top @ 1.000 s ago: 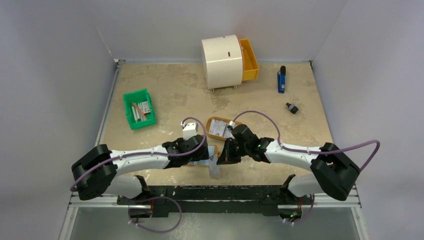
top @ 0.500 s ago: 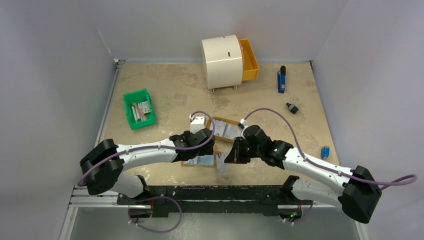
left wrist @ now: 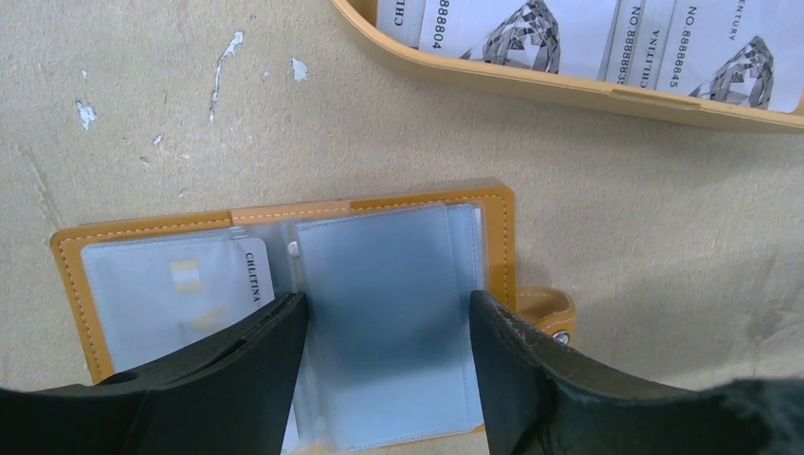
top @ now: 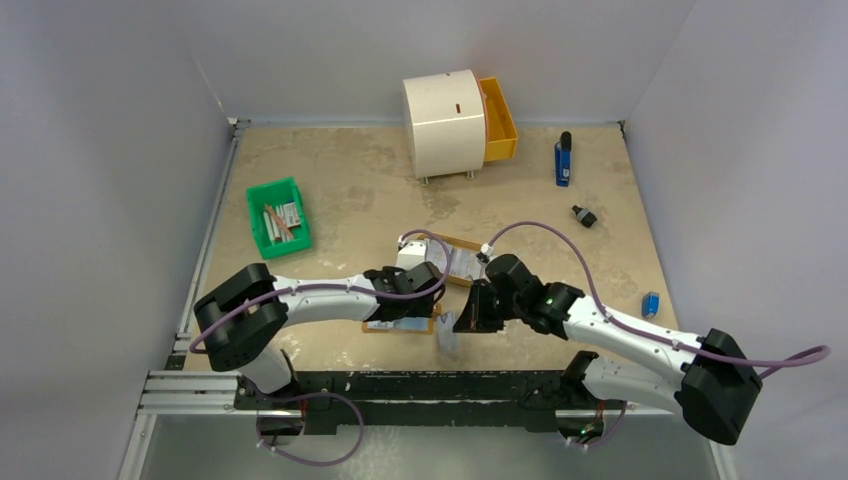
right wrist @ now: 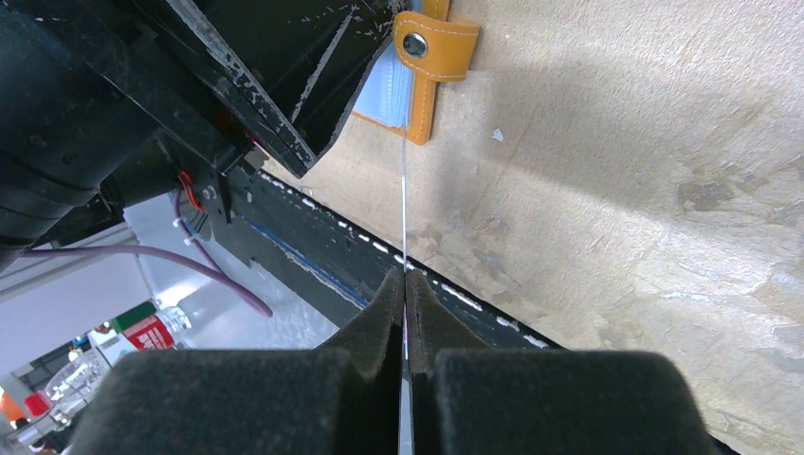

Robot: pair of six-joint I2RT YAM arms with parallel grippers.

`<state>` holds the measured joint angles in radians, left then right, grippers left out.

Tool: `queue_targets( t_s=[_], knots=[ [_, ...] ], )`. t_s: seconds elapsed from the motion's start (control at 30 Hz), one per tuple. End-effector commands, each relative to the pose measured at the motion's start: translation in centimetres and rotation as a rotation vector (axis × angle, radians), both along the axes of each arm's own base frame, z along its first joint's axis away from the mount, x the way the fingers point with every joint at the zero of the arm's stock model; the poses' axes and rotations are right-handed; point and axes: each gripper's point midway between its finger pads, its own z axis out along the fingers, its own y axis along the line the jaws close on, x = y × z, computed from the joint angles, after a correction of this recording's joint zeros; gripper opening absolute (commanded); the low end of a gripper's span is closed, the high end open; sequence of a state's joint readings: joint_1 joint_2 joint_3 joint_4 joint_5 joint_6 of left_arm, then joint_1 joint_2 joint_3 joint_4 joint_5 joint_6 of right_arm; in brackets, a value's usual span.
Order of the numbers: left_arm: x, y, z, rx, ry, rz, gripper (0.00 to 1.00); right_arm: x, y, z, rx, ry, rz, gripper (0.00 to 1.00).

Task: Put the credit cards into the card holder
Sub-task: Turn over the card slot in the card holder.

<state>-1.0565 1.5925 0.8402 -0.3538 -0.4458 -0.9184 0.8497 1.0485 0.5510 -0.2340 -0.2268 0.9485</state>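
At lower centre of the left wrist view, the card holder lies open under the left gripper, fingers spread, apparently to steady it. The right gripper clamps one credit card edge-on, presumably aligned for sleeve entry.

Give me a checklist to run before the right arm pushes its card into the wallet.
1. The card holder is lying open and flat: ok.
2. The left gripper is open, with its fingers on either side of a clear sleeve: ok.
3. That sleeve is free: ok. Nothing shows in it, and the neighbouring pocket holds a stored card.
4. The right gripper is shut on a credit card, seen edge-on: ok.
5. The card's leading edge is lined up with the sleeve's opening: cannot tell. The left gripper hides it in the right wrist view.
6. The spare cards are waiting in the tray: ok.
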Motion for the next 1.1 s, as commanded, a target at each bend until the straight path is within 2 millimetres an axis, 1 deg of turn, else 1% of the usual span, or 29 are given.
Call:
queue_targets(
  t_s=[0.0, 0.17, 0.3, 0.37, 0.53, 0.67, 0.8, 1.07],
  knots=[
    [-0.2, -0.5, -0.4, 0.010, 0.012, -0.025, 0.60, 0.4, 0.5, 0.3, 0.014, -0.024, 0.017, 0.00],
    [-0.3, 0.2, -1.0, 0.027, 0.011, -0.012, 0.45, 1.0, 1.0, 0.4, 0.030, -0.050, 0.018, 0.00],
    [-0.4, 0.5, -0.9, 0.022, 0.008, -0.002, 0.40, 1.3, 1.5, 0.4, 0.040, -0.049, 0.020, 0.00],
    [-0.4, 0.6, -0.5, 0.009, 0.000, 0.003, 0.40, 1.3, 1.7, 0.4, 0.046, -0.048, 0.030, 0.00],
    [-0.2, 0.2, 0.7, -0.040, -0.022, 0.017, 0.41, 1.0, 3.0, 0.6, 0.091, -0.029, 0.084, 0.00],
    [-0.1, 0.0, 1.4, -0.066, -0.031, 0.023, 0.41, 1.4, 4.2, 0.7, 0.120, -0.015, 0.092, 0.00],
    [0.0, -0.2, 1.7, -0.078, -0.034, 0.025, 0.42, 1.9, 4.9, 0.1, 0.120, 0.008, 0.081, 0.00],
    [-0.1, -0.1, 2.3, -0.094, -0.041, 0.028, 0.42, 2.0, 6.0, -0.8, 0.139, 0.038, 0.103, 0.00]
  ],
)
